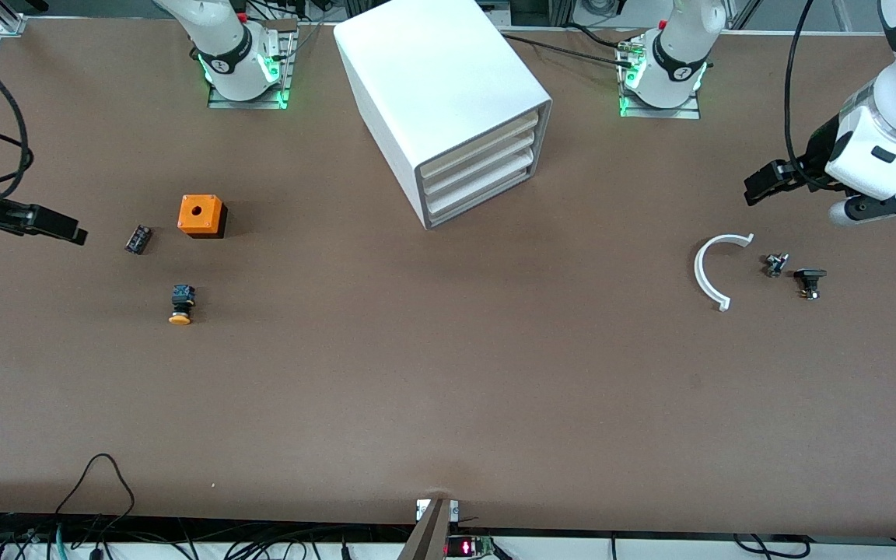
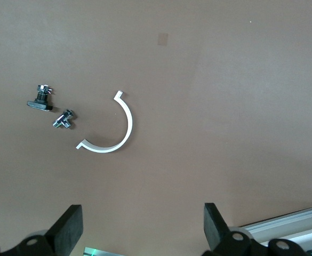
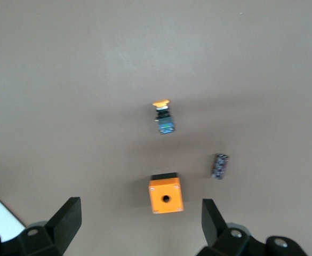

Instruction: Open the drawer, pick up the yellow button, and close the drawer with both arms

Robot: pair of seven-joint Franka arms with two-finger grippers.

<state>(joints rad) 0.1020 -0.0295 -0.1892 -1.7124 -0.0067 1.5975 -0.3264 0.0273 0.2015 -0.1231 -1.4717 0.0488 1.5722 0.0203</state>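
Front view: all three drawers shut in the cabinet [image 1: 448,109], top drawer [image 1: 481,137] untouched, so opening isn't started. My left claw [image 2: 140,229] hangs spread and empty over the white clip [image 2: 110,125] and two small fittings. My right claw [image 3: 140,226] is also spread and empty, over the orange cube [image 3: 166,195]; the button [image 3: 164,117] lies on the table [image 1: 448,373] just past it, already outside the drawer. Only my left arm looks parked wide, probably to leave the cabinet front free.

One white cabinet [image 1: 448,101] with three drawers [image 1: 479,167], one orange cube [image 1: 201,215], one orange-capped button [image 1: 181,304], one black component [image 1: 138,239], one white curved clip [image 1: 708,272], two small metal fittings [image 1: 775,264].
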